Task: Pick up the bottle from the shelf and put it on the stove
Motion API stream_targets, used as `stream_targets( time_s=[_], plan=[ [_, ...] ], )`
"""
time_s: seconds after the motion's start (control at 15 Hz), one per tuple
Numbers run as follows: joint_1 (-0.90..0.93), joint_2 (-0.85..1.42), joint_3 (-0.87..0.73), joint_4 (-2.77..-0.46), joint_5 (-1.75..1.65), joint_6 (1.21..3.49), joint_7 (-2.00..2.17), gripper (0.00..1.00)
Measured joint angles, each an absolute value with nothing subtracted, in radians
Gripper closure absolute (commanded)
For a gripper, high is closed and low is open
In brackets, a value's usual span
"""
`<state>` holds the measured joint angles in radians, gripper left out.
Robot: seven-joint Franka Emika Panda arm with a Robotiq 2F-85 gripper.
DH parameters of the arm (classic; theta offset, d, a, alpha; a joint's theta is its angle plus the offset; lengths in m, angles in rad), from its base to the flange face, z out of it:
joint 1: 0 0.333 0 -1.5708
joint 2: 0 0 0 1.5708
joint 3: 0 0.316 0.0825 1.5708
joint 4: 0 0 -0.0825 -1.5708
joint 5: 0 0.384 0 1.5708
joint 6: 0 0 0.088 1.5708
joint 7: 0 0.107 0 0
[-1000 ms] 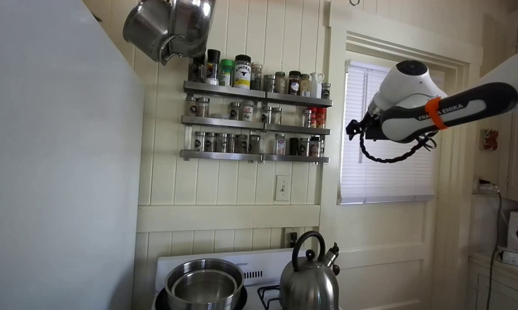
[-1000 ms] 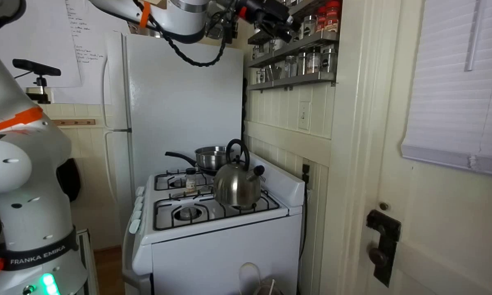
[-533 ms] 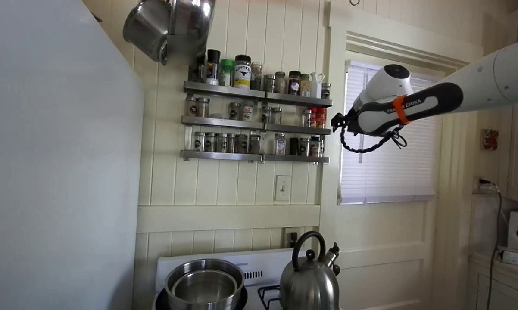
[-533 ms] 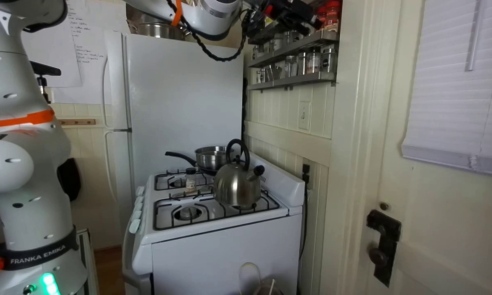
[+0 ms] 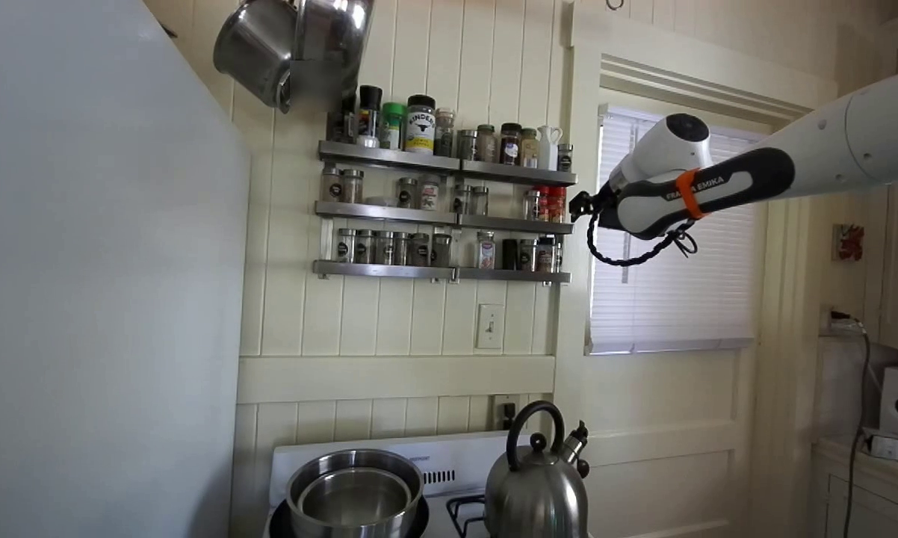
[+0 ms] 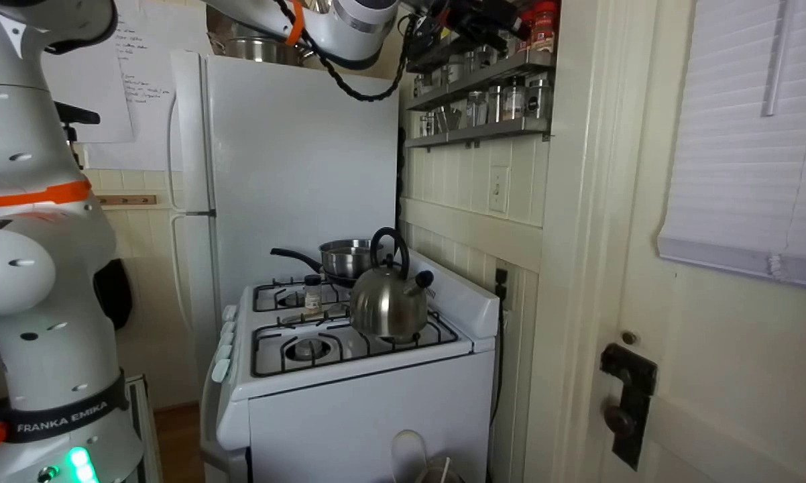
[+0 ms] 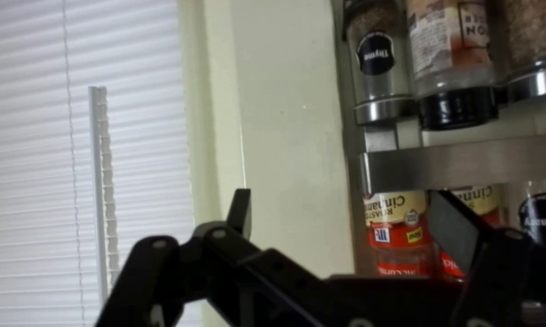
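Observation:
The shelf [image 5: 520,224] is a grey three-tier wall rack holding many jars; one rail shows in the wrist view [image 7: 464,165]. A red-labelled cinnamon bottle [image 7: 398,231] stands at the middle tier's door-side end, and shows in both exterior views [image 5: 558,203] [image 6: 544,28]. My gripper [image 7: 343,213] is open and empty, near that end of the shelf; it shows in both exterior views [image 5: 580,205] [image 6: 513,39]. In the wrist view, upside down, the bottle appears between the fingers, closer to the right one. The white stove [image 6: 369,409] stands below the shelf.
A second red bottle [image 7: 482,200] is partly behind the right finger in the wrist view. A thyme jar [image 7: 377,59] stands on another tier. The kettle [image 6: 389,302], a pot [image 6: 346,258] and a small jar [image 6: 312,295] are on the stove. Pots [image 5: 255,48] hang at the upper left. The door frame [image 7: 291,136] adjoins the shelf.
The arm has moved toward the shelf's door-side end, left and slightly up in an exterior view, mostly in the first half second. The shelf and stove things have not moved.

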<state>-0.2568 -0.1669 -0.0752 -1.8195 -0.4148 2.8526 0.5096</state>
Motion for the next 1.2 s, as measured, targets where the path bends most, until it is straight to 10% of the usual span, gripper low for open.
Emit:
stream_targets(
  time_s=[1.2],
  plan=[
    [-0.208, 0.015, -0.096, -1.721, -0.269, 3.284, 0.357, 0.00]
  ],
)
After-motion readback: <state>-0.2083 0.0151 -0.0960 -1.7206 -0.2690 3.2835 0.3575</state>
